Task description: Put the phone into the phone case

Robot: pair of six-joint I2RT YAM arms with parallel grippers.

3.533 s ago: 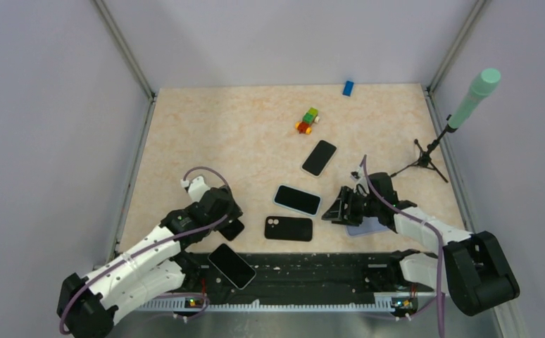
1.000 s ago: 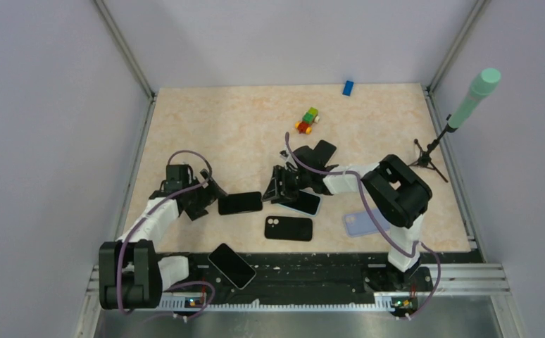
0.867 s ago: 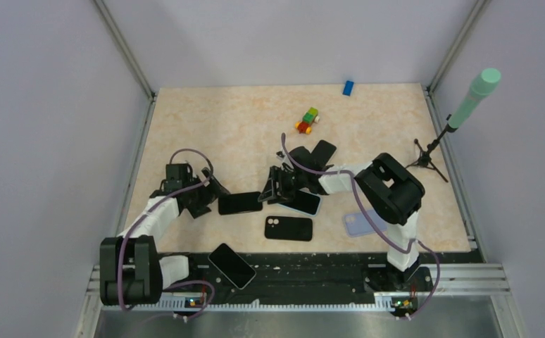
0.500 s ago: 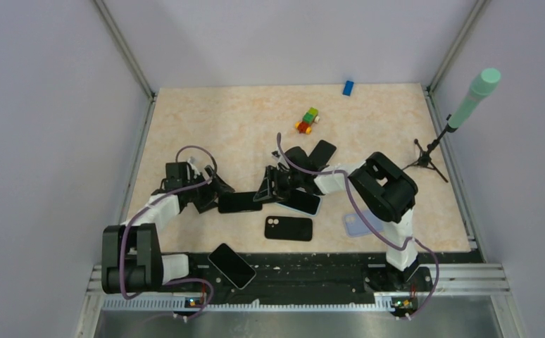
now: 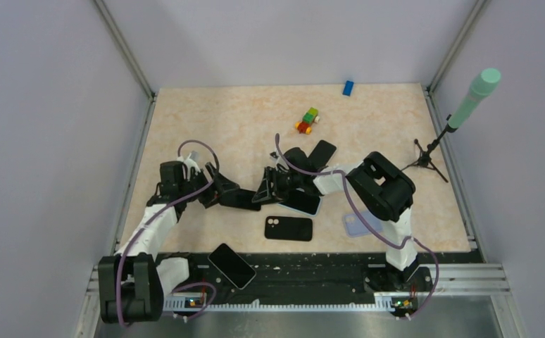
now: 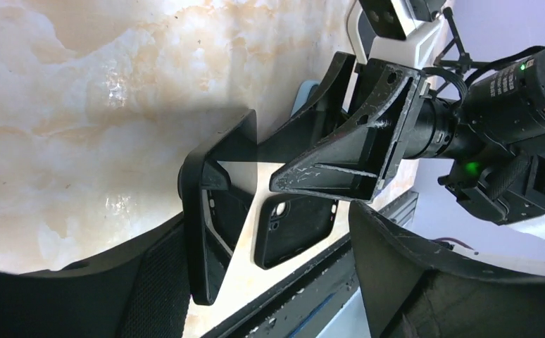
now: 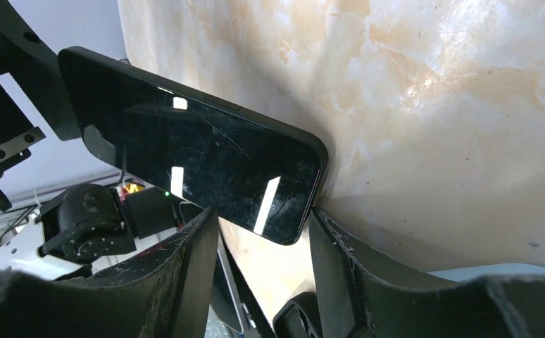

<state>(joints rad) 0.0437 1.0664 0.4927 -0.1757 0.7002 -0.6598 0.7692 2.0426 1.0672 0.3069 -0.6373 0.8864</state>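
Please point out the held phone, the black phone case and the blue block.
phone point(image 7: 192, 158), right wrist view, middle of screen
black phone case point(image 5: 289, 228), top view, its middle
blue block point(image 5: 348, 87), top view, centre

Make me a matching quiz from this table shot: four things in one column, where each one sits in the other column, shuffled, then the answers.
Things
1. blue block
2. coloured-brick toy
3. black phone case
4. microphone

Places
A. up on a tripod at the right edge of the table
B. lying flat, close to the black rail at the near edge
C. by the far edge
D. between the far edge and the arms, about midway across

Pairs: 1-C, 2-D, 3-B, 4-A
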